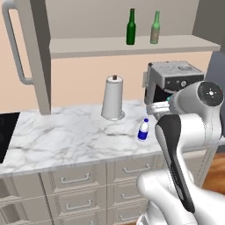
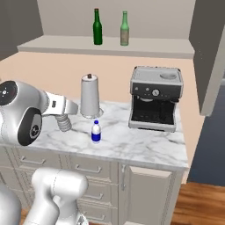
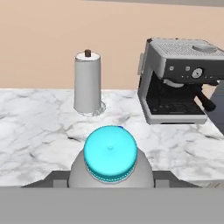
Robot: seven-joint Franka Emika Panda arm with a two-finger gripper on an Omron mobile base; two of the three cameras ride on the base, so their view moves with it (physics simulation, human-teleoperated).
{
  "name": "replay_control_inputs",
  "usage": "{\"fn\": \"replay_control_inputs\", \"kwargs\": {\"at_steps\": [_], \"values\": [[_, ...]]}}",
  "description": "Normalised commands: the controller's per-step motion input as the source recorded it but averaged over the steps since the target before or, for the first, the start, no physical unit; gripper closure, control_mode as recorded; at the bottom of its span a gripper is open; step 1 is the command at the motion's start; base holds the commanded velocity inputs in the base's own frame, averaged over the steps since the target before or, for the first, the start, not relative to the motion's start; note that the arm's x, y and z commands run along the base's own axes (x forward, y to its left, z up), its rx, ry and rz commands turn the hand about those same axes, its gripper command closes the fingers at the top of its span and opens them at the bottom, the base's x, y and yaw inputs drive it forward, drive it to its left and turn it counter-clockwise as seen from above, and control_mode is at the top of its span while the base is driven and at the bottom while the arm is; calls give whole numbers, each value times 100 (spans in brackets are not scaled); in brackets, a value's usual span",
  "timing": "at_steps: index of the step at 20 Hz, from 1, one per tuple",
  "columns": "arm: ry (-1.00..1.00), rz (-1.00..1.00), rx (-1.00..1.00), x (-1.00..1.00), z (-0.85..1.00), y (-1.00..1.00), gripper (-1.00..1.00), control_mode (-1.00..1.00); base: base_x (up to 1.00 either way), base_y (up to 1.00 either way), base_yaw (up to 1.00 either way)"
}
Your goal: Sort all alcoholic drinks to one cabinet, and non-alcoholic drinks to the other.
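A clear stubby bottle (image 3: 112, 168) with a pale teal cap (image 3: 110, 156) fills the low middle of the hand view, its cap facing the camera. My gripper (image 3: 112, 176) is shut on it, above the counter's front. In the left base view the gripper (image 1: 159, 108) hangs in front of the coffee machine with a bit of teal showing. The white bottle with blue label (image 1: 143, 130) (image 2: 96, 132) stands upright on the marble counter. On the open shelf above stand the dark green glass bottle (image 1: 131, 28) (image 2: 97, 27) and the paler olive one (image 1: 154, 28) (image 2: 125, 29).
A paper towel roll (image 1: 113, 97) (image 2: 89, 96) (image 3: 88, 82) stands near the wall. A coffee machine (image 2: 155, 98) (image 3: 179, 81) is at the counter's right. The marble counter (image 1: 66, 136) ends at a dark cooktop (image 1: 6, 134) on the left. An open cabinet door (image 1: 26, 52) hangs at upper left.
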Motion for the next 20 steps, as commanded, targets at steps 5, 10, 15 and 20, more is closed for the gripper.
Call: {"fn": "replay_control_inputs", "kwargs": {"at_steps": [5, 10, 15, 20], "values": [[0, 0, 0, 0, 0, 0, 100, 100, -66, 0, -2], [0, 0, 0, 0, 0, 0, 100, 100, -65, 0, -1], [0, 0, 0, 0, 0, 0, 100, 100, -54, 0, -1], [0, 0, 0, 0, 0, 0, 100, 100, -49, 0, 0]]}}
